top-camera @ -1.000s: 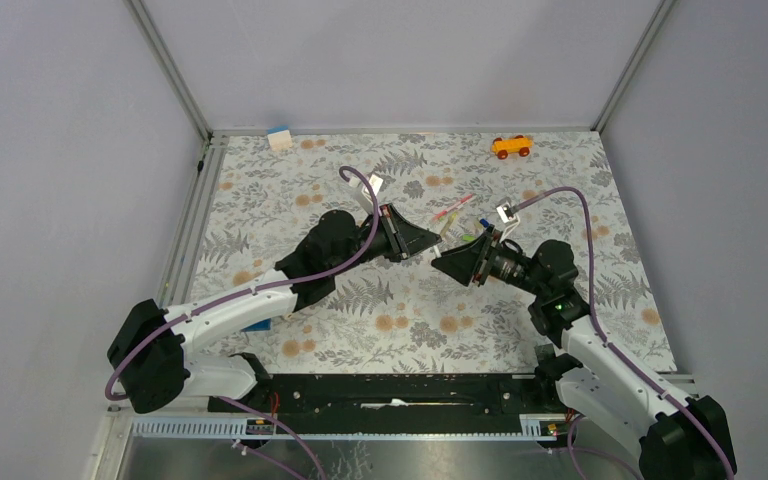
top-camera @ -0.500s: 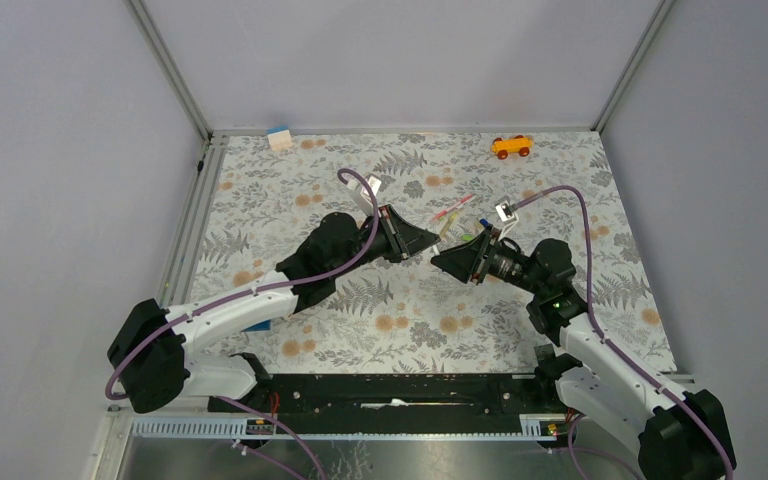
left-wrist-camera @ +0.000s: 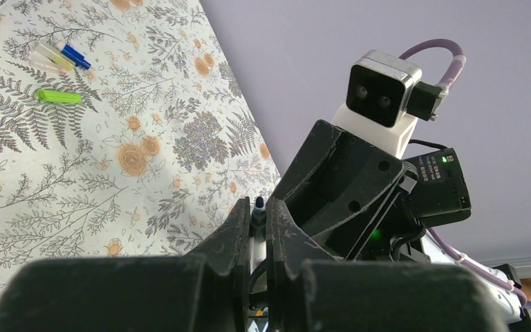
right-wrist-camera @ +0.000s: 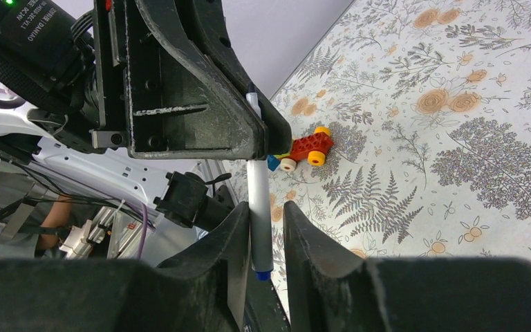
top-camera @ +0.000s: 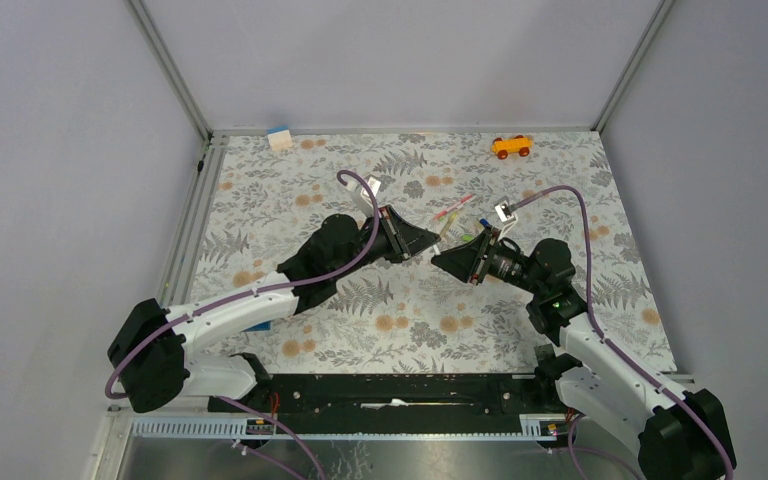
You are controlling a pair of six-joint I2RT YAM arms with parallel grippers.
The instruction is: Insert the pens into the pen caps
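Right wrist view shows the white pen [right-wrist-camera: 258, 183] clamped by the shut left gripper [right-wrist-camera: 264, 138] at 12 o'clock, its blue end between the right gripper's [right-wrist-camera: 265, 214] narrow jaws, probably a handover for capping, actual pinch unclear, while 1 green cap [left-wrist-camera: 59, 96] waits on the table.

- Robotics lab test cell, folks: plain pale panels [top-camera: 390, 60] framed by aluminium struts [top-camera: 169, 70].
- Left arm [top-camera: 225, 305] and right arm [top-camera: 610, 372] bolted to a black base rail [top-camera: 390, 385], purple cables [top-camera: 558, 190] looping.
- Floral-covered worktop [top-camera: 290, 200], with an orange toy car [top-camera: 511, 146] as a prop.
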